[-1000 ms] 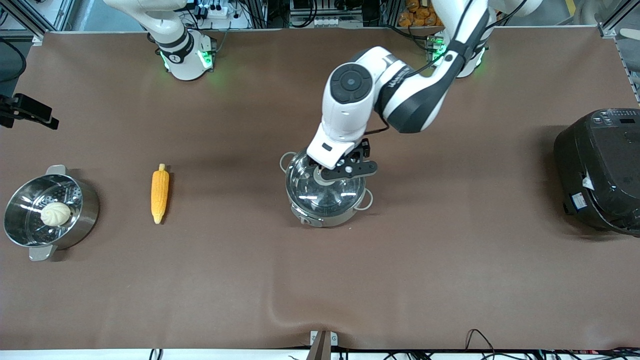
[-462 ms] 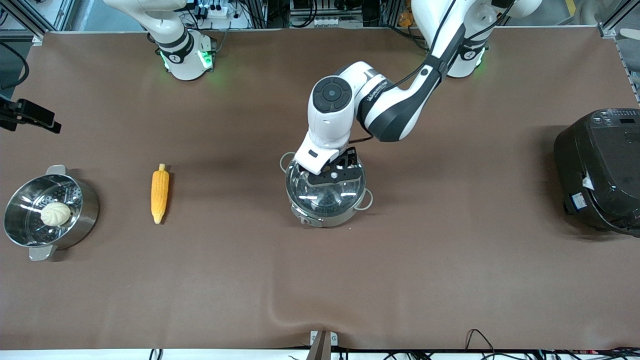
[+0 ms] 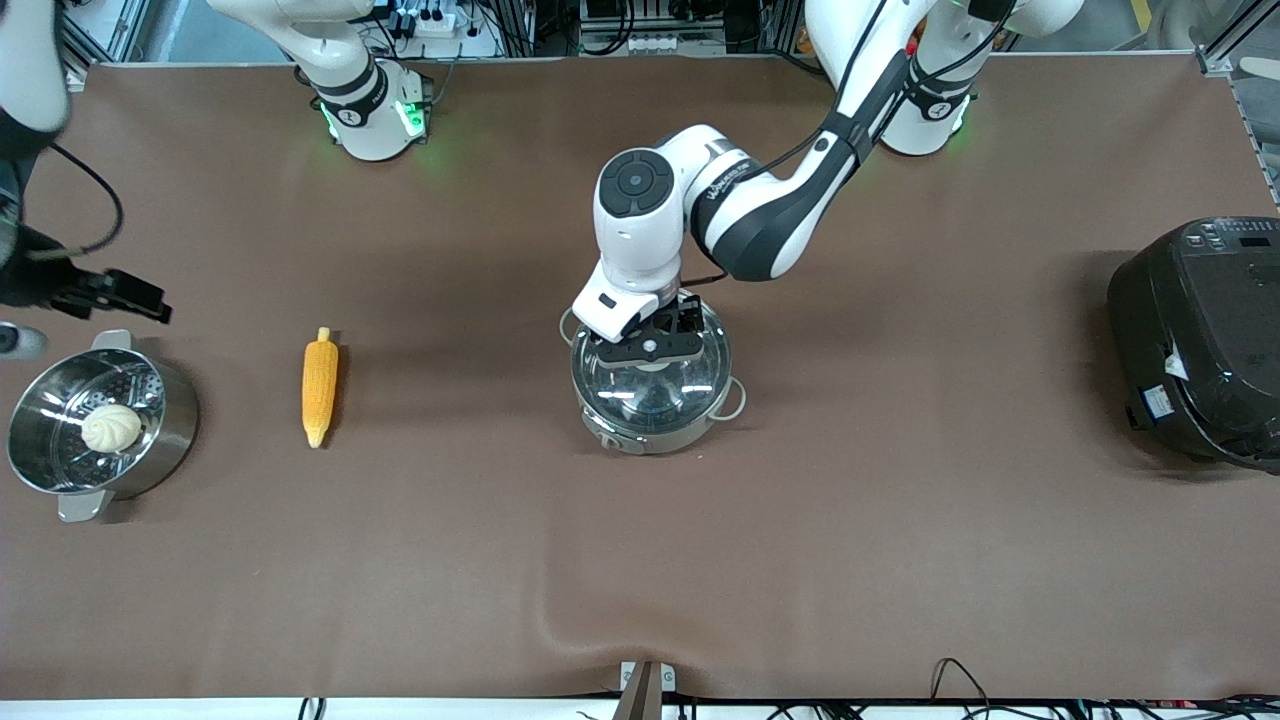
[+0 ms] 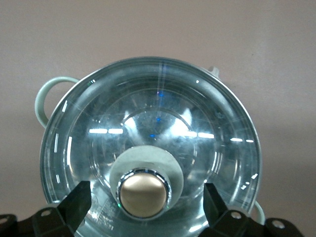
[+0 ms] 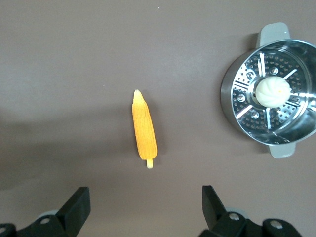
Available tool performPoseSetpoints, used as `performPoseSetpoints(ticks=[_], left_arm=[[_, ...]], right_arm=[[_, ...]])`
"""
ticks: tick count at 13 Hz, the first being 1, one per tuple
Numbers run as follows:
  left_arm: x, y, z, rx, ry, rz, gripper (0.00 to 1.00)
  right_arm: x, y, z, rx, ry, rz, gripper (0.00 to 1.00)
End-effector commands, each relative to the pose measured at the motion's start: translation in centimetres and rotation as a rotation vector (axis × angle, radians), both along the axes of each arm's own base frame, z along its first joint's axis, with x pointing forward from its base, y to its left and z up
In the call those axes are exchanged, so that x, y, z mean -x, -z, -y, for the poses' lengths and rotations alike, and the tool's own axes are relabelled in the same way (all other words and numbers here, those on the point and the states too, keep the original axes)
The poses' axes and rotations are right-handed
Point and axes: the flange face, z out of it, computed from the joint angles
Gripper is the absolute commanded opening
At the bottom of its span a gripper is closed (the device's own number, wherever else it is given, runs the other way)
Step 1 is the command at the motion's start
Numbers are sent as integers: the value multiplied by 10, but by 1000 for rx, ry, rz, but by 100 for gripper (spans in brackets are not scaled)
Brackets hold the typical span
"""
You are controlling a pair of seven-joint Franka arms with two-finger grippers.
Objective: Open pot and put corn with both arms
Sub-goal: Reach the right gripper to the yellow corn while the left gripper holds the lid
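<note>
The steel pot (image 3: 650,415) stands mid-table with its clear glass lid (image 4: 148,118) on. My left gripper (image 3: 648,347) is low over the lid and open, its two fingers either side of the copper-coloured knob (image 4: 143,194) with a gap on each side. The yellow corn (image 3: 319,385) lies on the table toward the right arm's end; it also shows in the right wrist view (image 5: 144,129). My right gripper (image 3: 125,293) is up in the air over the table beside the steamer pot, open and empty (image 5: 143,210).
A steel steamer pot (image 3: 175,420) with a white bun (image 3: 111,428) in it stands at the right arm's end, beside the corn. A large black rice cooker (image 3: 1200,340) stands at the left arm's end.
My left gripper has swung over the lid's middle and come down so its fingers flank the knob. My right arm has moved in from the table's end toward the steamer pot and corn.
</note>
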Motion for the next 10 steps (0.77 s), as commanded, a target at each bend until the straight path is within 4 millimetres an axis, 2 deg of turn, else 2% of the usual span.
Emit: performPoseSetpoints(ticks=[1, 3, 9, 10], left_arm=[[-5, 4, 2, -23, 15, 25, 100], [-8, 5, -1, -27, 42, 23, 100], [-7, 12, -1, -25, 40, 7, 90], [-6, 12, 0, -25, 42, 5, 86]], right_arm=[[9, 21, -4, -8, 18, 7, 100], [7, 29, -8, -35, 38, -6, 100], [12, 92, -11, -56, 52, 6, 100], [13, 105, -16, -54, 44, 15, 100]])
